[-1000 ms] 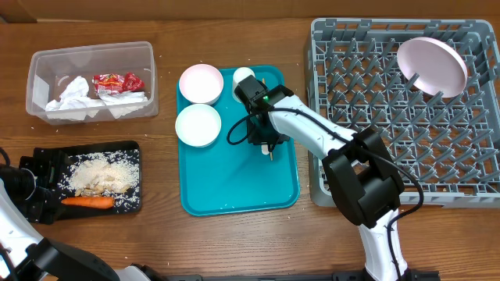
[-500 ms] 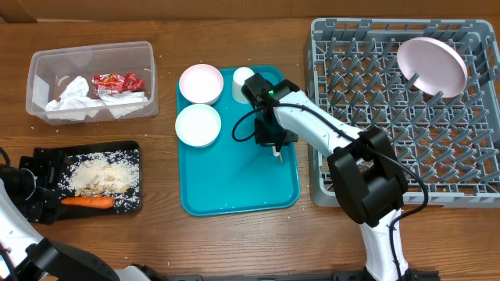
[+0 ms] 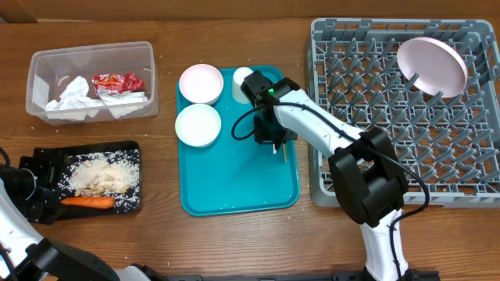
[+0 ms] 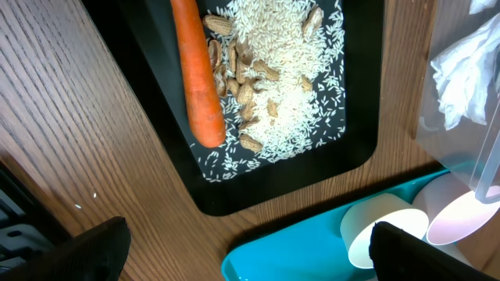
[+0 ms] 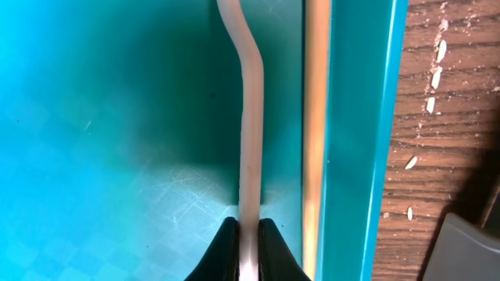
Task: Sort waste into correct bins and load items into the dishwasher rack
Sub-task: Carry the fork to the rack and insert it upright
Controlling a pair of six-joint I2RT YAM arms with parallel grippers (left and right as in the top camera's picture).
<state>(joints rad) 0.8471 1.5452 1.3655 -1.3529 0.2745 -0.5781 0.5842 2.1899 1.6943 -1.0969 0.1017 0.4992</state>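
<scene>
— What does the overhead view give?

— The grey dishwasher rack (image 3: 469,168) fills the right of the surface (image 3: 312,242). The pink plate (image 3: 431,66) stands tilted among the pegs at its far right corner. The teal tray (image 3: 234,187) lies just beside the rack and carries two white bowls (image 3: 201,83) and a white cup (image 3: 243,77) along its far end. The right tool (image 3: 275,145) hangs over the tray's right side, and the wooden stick (image 3: 285,154) pokes out from under it. Far left, the clear tub (image 3: 39,66) holds paper napkins (image 3: 72,97) and a red wrapper (image 3: 117,81).

— And the left wrist?

— The left tool (image 4: 246,250) has its jaws spread wide with nothing between them, near the black tray (image 4: 234,191). In that tray a carrot (image 4: 195,70) lies touching the food scraps (image 4: 289,78), pale grains mixed with peanuts.

— The right wrist?

— The right tool's fingers (image 5: 226,250) are closed on a white plastic handle. It runs away over the teal floor, near the tray's right wall. Loose grains (image 5: 433,78) dot the wood past that wall.
</scene>
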